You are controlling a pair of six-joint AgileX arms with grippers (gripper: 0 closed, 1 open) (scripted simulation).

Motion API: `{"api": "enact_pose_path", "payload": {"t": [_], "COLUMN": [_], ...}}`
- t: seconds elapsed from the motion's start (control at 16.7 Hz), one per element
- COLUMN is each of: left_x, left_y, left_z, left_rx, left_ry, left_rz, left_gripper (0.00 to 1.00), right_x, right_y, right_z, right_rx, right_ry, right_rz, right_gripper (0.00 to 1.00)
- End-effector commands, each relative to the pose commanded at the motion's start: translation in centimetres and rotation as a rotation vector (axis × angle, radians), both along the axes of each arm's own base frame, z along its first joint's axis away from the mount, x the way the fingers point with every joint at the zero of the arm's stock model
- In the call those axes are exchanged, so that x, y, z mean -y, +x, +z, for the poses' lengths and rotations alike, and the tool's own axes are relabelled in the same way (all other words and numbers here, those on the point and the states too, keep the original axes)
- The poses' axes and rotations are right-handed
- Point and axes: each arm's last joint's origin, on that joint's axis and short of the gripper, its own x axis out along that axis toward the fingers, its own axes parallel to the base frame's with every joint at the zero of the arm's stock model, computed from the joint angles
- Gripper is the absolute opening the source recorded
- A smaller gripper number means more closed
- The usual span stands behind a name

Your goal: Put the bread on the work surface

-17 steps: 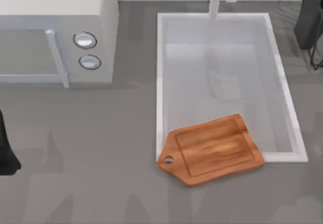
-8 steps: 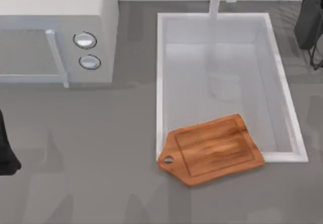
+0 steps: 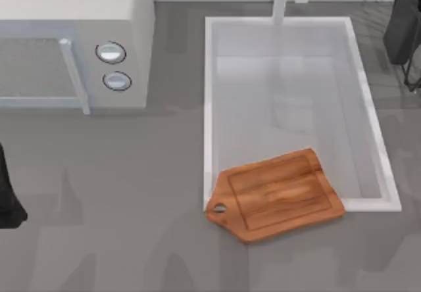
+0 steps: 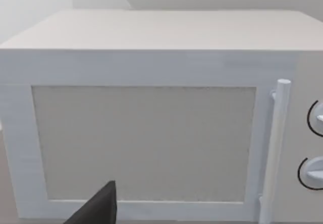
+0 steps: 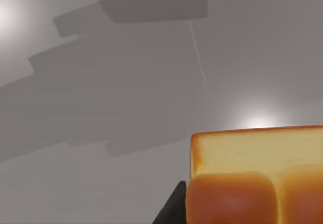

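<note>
The bread [image 5: 252, 183] is a golden-orange chunk with a paler cut face, seen close up in the right wrist view over a grey surface. One dark finger [image 5: 174, 210] of my right gripper lies against its side, so the gripper looks shut on it. My right arm [image 3: 402, 22] is out of the top view. My left arm [image 3: 8, 200] stays at the left edge, facing the microwave [image 4: 151, 133].
A white microwave [image 3: 72, 35] with a closed door stands at the back left. A white sink [image 3: 210, 108] takes up the middle right, with a brown wooden board [image 3: 276, 193] lying across its front left corner. Grey worktop [image 3: 112, 206] stretches along the front.
</note>
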Motion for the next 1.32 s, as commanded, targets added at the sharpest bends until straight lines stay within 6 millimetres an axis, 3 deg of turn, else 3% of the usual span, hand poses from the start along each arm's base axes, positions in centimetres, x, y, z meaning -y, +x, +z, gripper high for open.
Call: {"api": "enact_pose_path", "payload": {"t": [0.12,0.3,0.48,0.66,0.84,1.32], "left_x": [0.0,0.0,0.0,0.0,0.0,0.0], "left_y": [0.0,0.0,0.0,0.0,0.0,0.0], "left_z": [0.0,0.0,0.0,0.0,0.0,0.0], "left_rx": [0.000,0.000,0.000,0.000,0.000,0.000], "left_ry": [0.000,0.000,0.000,0.000,0.000,0.000], "left_rz": [0.000,0.000,0.000,0.000,0.000,0.000], "left_gripper": [1.00,1.00,1.00,1.00,1.00,1.00], "right_x": [-3.5,-11.3,-19.7,-25.3,-27.1,-27.0], "right_y": [1.7,3.3,2.7,1.4,0.8,0.8], "right_z": [-0.2,-1.0,-2.0,-2.5,-2.7,-3.4], "right_rx": [-0.004,-0.015,-0.017,-0.002,0.008,0.005], "right_ry": [0.000,-0.001,-0.003,0.002,0.007,0.005], "right_rz": [0.047,0.144,0.236,0.271,0.275,0.273], "right_gripper": [0.00,0.00,0.00,0.00,0.00,0.00]}}
